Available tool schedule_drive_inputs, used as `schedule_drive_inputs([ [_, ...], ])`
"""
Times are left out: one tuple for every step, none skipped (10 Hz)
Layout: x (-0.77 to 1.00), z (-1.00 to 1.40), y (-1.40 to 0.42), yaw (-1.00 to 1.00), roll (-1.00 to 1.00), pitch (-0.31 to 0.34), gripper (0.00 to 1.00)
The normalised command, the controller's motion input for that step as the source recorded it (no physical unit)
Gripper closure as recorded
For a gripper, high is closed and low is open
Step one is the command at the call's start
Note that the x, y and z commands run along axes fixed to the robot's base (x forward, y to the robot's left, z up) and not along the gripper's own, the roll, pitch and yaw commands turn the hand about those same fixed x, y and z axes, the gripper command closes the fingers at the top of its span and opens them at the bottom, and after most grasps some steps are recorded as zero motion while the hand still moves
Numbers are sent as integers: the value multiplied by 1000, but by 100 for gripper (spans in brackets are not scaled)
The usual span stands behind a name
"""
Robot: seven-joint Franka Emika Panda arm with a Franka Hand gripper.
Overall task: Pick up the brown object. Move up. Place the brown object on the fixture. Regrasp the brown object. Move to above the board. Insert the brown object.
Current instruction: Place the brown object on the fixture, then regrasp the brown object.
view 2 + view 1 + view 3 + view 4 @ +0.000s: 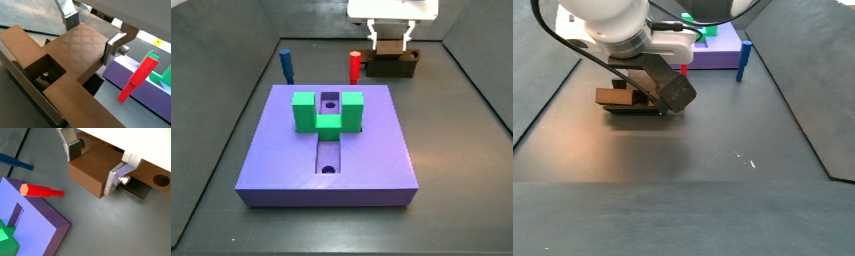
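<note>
Clamping the brown object point(90, 172) over the fixture point(393, 68), the end effector point(97, 159) stands just beside a red peg point(356, 64).

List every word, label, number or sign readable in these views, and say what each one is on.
None can be read.
The brown object, between the fingers of the gripper at the fixture, is unmarked.
The board, its green block, the red peg and the blue peg carry no writing.
A small yellow mark in a wrist view is too small to read.
</note>
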Motion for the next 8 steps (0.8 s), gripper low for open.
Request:
schedule_drive_inputs([
  [0,0,0,0,0,0,0],
  [0,351,-209,-171,994,-20,0],
  [0,251,-77,-140,954,-23,0],
  [0,229,-31,-100,926,-46,0],
  [-43,197,-26,-3,903,-109,0],
  [0,163,-49,0,897,-86,0],
  [0,171,-29,0,891,-71,0],
  [0,174,-29,11,903,-51,0],
])
